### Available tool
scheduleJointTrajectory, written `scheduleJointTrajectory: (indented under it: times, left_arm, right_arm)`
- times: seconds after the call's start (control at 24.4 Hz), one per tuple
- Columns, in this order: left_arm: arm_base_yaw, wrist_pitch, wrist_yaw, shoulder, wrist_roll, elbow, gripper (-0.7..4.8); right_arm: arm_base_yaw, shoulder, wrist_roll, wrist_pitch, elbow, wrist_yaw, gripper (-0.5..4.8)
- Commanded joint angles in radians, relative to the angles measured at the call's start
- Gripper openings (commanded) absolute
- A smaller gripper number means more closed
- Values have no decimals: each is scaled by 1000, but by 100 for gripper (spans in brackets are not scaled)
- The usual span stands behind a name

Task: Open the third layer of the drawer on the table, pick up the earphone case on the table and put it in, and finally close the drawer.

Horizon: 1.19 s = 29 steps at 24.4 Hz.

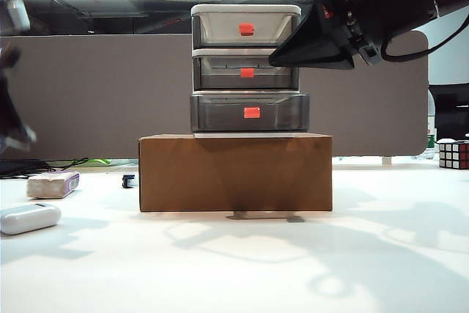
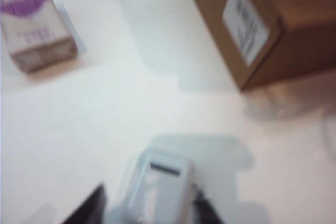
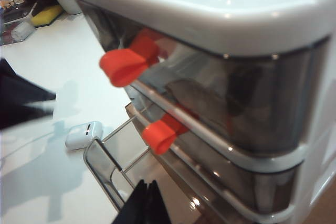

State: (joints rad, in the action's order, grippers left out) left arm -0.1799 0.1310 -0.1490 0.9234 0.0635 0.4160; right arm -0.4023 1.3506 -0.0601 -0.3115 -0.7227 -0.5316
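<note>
The drawer (image 1: 246, 71) stands on a brown cardboard box. Its third layer (image 1: 251, 113) is pulled out a little; in the right wrist view its front wall (image 3: 107, 169) juts forward with nothing inside, its handle hidden. My right gripper (image 3: 147, 203) is shut and empty above that open drawer; in the exterior view my right gripper (image 1: 275, 58) hangs before the upper drawers. The white earphone case (image 1: 29, 218) lies on the table (image 1: 234, 269) at the far left. My left gripper (image 2: 149, 203) is opening on its way to the earphone case (image 2: 160, 190), still well above it. At the exterior view's left edge my left gripper (image 1: 13, 126) is blurred.
The cardboard box (image 1: 234, 174) fills the middle of the table. A greyish block with a purple end (image 1: 53, 184) lies behind the case, a small dark object (image 1: 129, 180) beside the box. A Rubik's cube (image 1: 453, 154) sits at the far right.
</note>
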Motion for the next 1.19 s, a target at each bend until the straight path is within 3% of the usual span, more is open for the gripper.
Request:
scheduleJointTrajectory:
  times: [0.04,0.16,0.33,0.57,0.86,0.99,1.11,1.19]
  left_arm:
    - [-2,-13,-50,51,82,-23,219]
    - [-2,-39,-50,106,130,-33,247]
    - [-2,-129,-50,200,147,-33,402]
    - [-2,-246,-51,318,147,-33,401]
    - [-2,-290,-80,423,146,-33,389]
    - [-2,-289,-123,452,146,-33,328]
    - [-2,-282,-127,468,146,-33,313]
    - [-2,-281,-129,467,146,-33,256]
  right_arm:
    - [0,-7,-3,2,-4,-6,-5]
    - [0,-7,-3,12,-4,-7,-6]
    - [0,-7,2,39,-4,-10,-5]
    - [0,-7,6,61,-4,-10,-5]
    - [0,-7,12,77,-4,-10,-5]
    - [0,-7,13,76,-4,-10,-5]
    - [0,-7,13,76,-4,-10,-6]
    - [0,-7,13,76,-4,-10,-5]
